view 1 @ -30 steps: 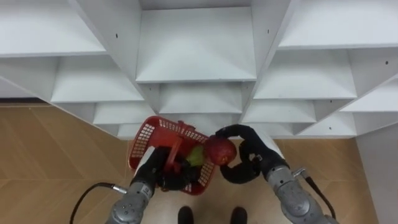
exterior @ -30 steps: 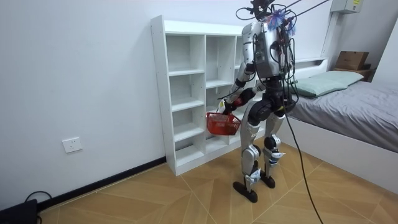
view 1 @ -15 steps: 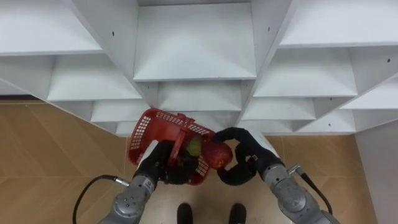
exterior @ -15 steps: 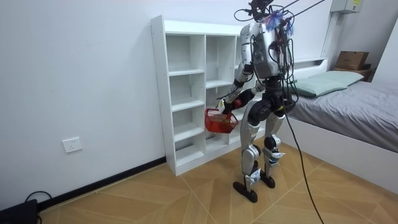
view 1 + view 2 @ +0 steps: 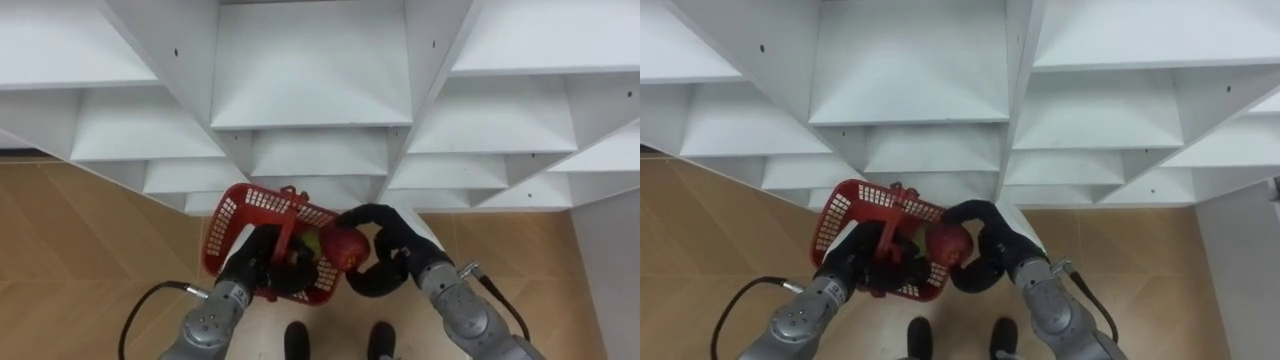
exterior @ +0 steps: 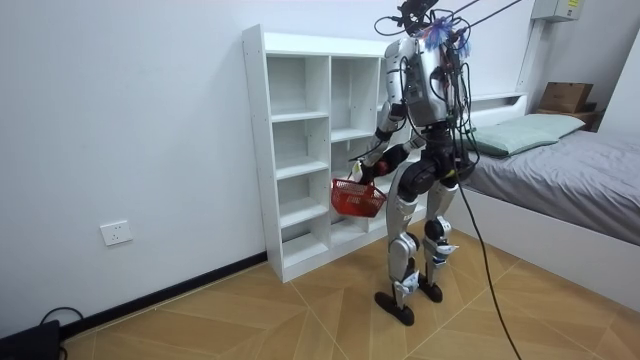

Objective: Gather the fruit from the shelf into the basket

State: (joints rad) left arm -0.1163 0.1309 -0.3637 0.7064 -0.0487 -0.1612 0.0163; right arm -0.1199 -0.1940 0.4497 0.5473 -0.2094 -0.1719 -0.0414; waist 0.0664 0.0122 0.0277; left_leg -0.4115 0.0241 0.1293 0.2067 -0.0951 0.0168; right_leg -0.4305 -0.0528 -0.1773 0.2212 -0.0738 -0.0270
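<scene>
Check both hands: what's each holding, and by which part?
Left hand grips the red basket by its handle. Right hand is curled round a red apple, gripping its sides, at the basket's right rim.

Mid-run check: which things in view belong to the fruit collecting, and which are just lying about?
Job: red basket, held by left robot hand; red apple, in right robot hand at the basket's rim; green fruit in the basket; white closet.
Lying about: bed; cardboard box; wall socket.
</scene>
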